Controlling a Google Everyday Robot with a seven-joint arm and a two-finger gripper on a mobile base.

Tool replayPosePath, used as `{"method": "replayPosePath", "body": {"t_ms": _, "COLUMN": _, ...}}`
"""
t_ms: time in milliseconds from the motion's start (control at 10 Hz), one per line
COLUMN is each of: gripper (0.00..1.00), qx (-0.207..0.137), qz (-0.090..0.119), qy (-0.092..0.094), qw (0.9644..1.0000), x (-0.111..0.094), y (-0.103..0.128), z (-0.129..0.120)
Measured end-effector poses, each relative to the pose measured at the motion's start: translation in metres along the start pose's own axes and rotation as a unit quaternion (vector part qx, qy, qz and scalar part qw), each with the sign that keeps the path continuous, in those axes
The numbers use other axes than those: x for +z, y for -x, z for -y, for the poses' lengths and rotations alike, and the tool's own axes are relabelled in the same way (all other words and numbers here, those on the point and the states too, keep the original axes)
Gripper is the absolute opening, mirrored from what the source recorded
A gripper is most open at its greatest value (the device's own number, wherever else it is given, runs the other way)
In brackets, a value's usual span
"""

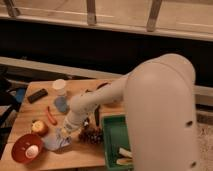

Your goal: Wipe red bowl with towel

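The red bowl (22, 148) sits at the front left corner of the wooden table (80, 157), with a white object (32, 150) inside it. The bluish-grey towel (56, 142) lies crumpled on the table just right of the bowl, close to its rim. My gripper (65, 133) is shut on the towel's upper right part, at the end of the white arm (100, 102) that reaches in from the right. The arm's large white body fills the right of the view.
An apple (39, 126) and a red chili (51, 115) lie behind the bowl. A blue cup (61, 104), a white cup (60, 86) and a black remote (37, 95) stand farther back. A dark bunch (91, 134) lies beside a green bin (114, 145) on the right.
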Motion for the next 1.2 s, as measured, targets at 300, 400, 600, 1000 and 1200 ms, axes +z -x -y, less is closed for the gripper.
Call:
{"method": "replayPosePath", "body": {"t_ms": 300, "gripper": 0.0, "qx": -0.047, "qz": 0.038, "qy": -0.021, "qw": 0.9979, "x": -0.055, "y": 0.038, "z": -0.018}}
{"method": "replayPosePath", "body": {"t_ms": 400, "gripper": 0.0, "qx": -0.073, "qz": 0.052, "qy": -0.018, "qw": 0.9958, "x": -0.063, "y": 0.059, "z": -0.029}}
{"method": "replayPosePath", "body": {"t_ms": 600, "gripper": 0.0, "qx": -0.115, "qz": 0.068, "qy": 0.001, "qw": 0.9911, "x": -0.055, "y": 0.094, "z": -0.053}}
{"method": "replayPosePath", "body": {"t_ms": 1000, "gripper": 0.0, "qx": -0.153, "qz": 0.061, "qy": 0.036, "qw": 0.9857, "x": -0.029, "y": 0.112, "z": -0.086}}
{"method": "replayPosePath", "body": {"t_ms": 1200, "gripper": 0.0, "qx": -0.154, "qz": 0.06, "qy": 0.036, "qw": 0.9856, "x": -0.029, "y": 0.112, "z": -0.087}}
